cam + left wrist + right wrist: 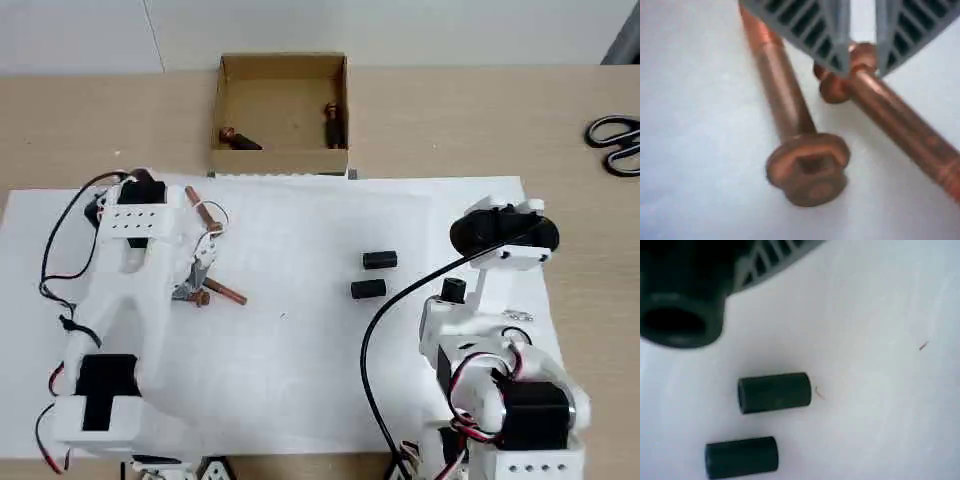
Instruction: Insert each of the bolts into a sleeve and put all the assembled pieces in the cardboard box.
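Three copper bolts lie on the white paper. My left gripper (861, 66) pinches the head end of one bolt (905, 130), which still rests on the paper. Another bolt (807, 167) lies beside it, hex head toward the camera. From above, this gripper (197, 288) sits by a bolt (227, 293), and another bolt (205, 212) lies farther back. My right gripper (715, 275) holds a black sleeve (677, 315) above the paper, hollow end showing. Two more sleeves (774, 392) (741, 456) lie below it, also in the high view (380, 260) (368, 289). The cardboard box (283, 160) holds two assembled pieces.
The white paper sheet (300, 380) covers the table between the arms. A black cable (375, 330) curves from the right arm (500, 240) across the paper. Scissors (615, 143) lie at the far right edge of the table.
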Available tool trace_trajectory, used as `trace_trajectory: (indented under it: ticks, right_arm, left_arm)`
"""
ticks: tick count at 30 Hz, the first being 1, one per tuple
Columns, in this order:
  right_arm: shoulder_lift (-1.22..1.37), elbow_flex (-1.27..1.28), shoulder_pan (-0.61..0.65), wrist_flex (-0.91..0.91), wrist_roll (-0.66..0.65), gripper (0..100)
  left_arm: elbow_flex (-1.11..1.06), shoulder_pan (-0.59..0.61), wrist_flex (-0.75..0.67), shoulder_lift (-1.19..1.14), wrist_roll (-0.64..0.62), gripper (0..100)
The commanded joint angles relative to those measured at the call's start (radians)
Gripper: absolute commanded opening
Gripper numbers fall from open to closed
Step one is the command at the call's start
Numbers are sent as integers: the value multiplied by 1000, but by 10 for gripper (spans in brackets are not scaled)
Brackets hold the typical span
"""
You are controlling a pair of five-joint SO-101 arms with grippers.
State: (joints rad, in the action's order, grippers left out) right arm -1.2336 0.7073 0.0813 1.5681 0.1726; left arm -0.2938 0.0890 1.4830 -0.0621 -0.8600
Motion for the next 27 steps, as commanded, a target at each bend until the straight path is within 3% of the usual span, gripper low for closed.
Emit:
trace_trajectory:
  ticks: [1,27]
  right_arm:
    - [-10,-3,-8,-13,9,3]
    - [-10,-3,-8,-13,9,3]
  left_arm:
    - [42,-6,-15,3,0,119]
    - [35,-9,-117,-6,-2,137]
